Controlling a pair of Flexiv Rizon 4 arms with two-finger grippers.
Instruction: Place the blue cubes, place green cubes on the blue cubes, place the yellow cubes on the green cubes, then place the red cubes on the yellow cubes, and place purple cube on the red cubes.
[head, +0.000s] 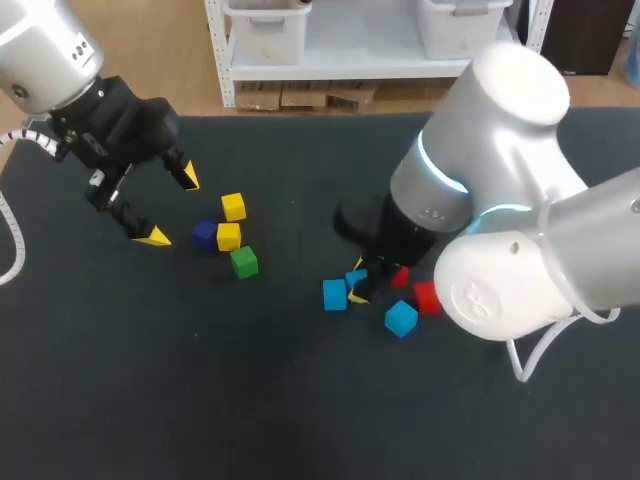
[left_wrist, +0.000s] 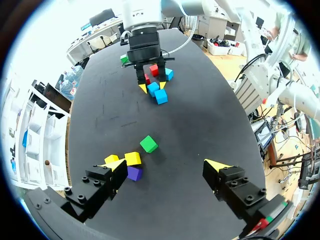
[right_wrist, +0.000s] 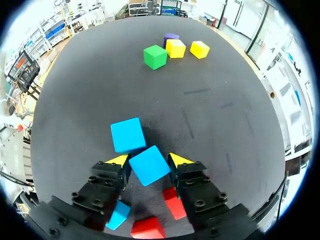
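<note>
My right gripper (right_wrist: 149, 161) is low over the table, opening around a tilted blue cube (right_wrist: 149, 165) (head: 356, 277). A second blue cube (right_wrist: 128, 134) (head: 334, 294) lies just ahead of it, touching the tilted one. A third blue cube (head: 401, 318) and two red cubes (head: 427, 297) (head: 400, 276) lie under and behind that gripper. My left gripper (head: 170, 208) (left_wrist: 167, 167) hangs open and empty above the left group: two yellow cubes (head: 233, 206) (head: 228, 236), a purple cube (head: 204, 234) and a green cube (head: 243, 262).
Seen past my right arm in the left wrist view, another small green cube (left_wrist: 124, 59) sits on the black table (head: 150, 380). My right arm (head: 500, 200) hides the table behind it in the head view.
</note>
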